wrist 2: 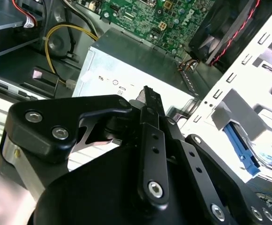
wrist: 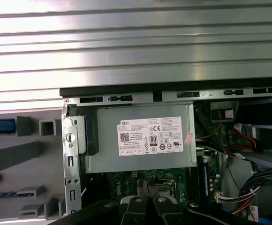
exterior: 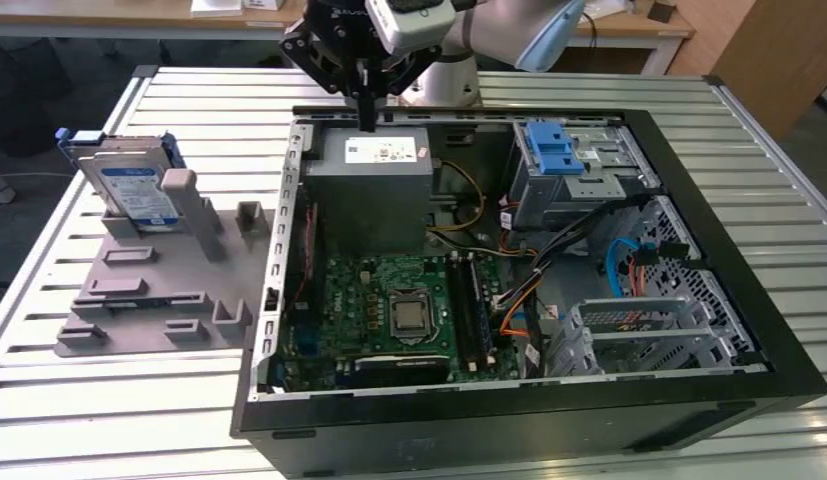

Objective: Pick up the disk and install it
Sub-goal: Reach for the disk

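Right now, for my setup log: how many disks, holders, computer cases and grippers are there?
Disk: 1
Holder: 1
Case: 1
Gripper: 1
Total: 4

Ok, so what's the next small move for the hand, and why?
Probably shift the hand toward the exterior view's left: it hangs shut and empty over the grey metal box, while the disk stands in the grey holder outside the case.
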